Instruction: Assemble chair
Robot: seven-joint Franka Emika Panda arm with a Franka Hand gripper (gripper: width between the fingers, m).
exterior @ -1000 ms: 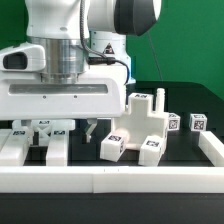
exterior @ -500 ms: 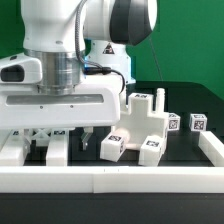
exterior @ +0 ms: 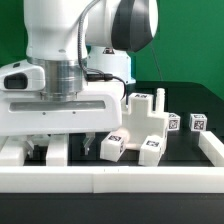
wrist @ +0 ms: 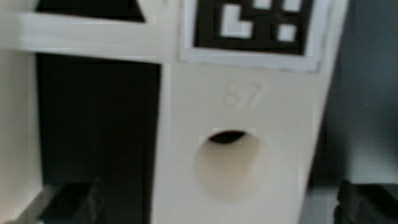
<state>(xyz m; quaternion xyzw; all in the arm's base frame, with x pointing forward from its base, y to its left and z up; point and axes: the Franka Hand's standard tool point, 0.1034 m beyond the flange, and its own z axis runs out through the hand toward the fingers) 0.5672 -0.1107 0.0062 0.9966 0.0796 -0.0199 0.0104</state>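
- The gripper [wrist: 210, 204] stands wide open and grips nothing; its dark fingers [wrist: 71, 203] flank a tagged white chair part [wrist: 240, 120].
- Other chair parts [exterior: 143, 125] sit clustered towards the exterior view's right.

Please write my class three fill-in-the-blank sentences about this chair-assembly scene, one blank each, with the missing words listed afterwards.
1. The loose chair parts lie on a ___ table.
2. Behind the robot arm stands a ___ backdrop.
3. In the wrist view, the white chair part has an oval ___ below its tag.

Missing words: black; green; hole.
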